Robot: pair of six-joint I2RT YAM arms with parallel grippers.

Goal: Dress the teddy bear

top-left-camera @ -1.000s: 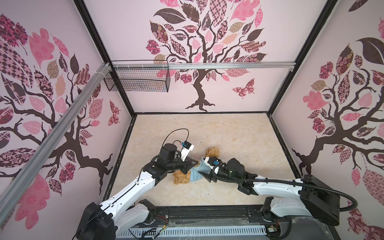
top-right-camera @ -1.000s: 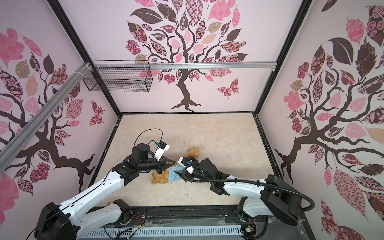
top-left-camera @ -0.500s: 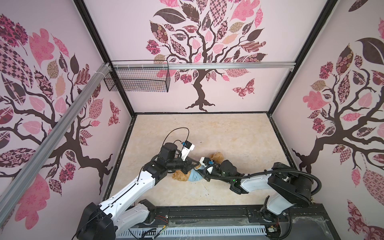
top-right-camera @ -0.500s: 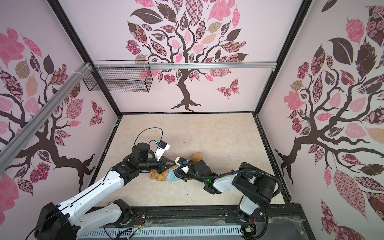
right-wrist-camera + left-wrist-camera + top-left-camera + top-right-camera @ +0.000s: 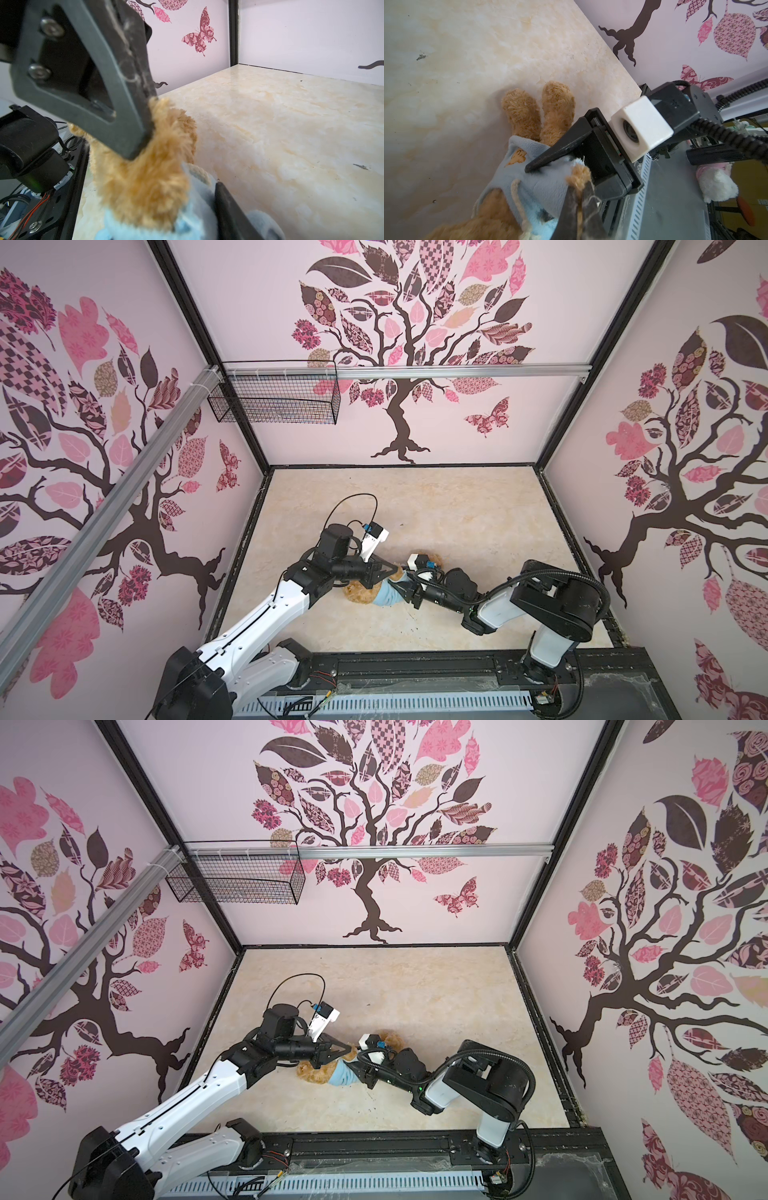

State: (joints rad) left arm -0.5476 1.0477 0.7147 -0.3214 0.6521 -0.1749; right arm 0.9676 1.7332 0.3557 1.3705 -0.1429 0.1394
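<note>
Folding up at the elbow, the right arm (image 5: pixel 557 597) is now hunching over the front right of the table (image 5: pixel 457 506), where a second ago it was lying stretched low along the front edge. The left arm (image 5: pixel 266 614) is staying as it was. Going from the left, the left gripper (image 5: pixel 390 569) is clamping shut on the bear (image 5: pixel 359 595). The left wrist view is showing golden fur squeezed between its fingers (image 5: pixel 571 209), and the right wrist view is showing that fur rising out of a blue opening of the shirt (image 5: pixel 384 596), but which limb it is I cannot make out. The bear is lying near the table's middle, toward the front, wearing the shirt around its trunk. Its face is not showing anywhere, and only a golden lump is peeking out at the shirt's left end. Its bare legs (image 5: pixel 556 104) are sticking out of the hem toward the right wall, mostly hiding behind the right wrist's camera (image 5: pixel 417 561) in both top views, and lying a little nearer the front than a second ago. The right gripper (image 5: pixel 404 593) is pressing one finger (image 5: pixel 550 158) onto the shirt. The other finger is hidden, but the gripper is still nearly half open and closing; I cannot tell whether it is gripping the cloth.
</note>
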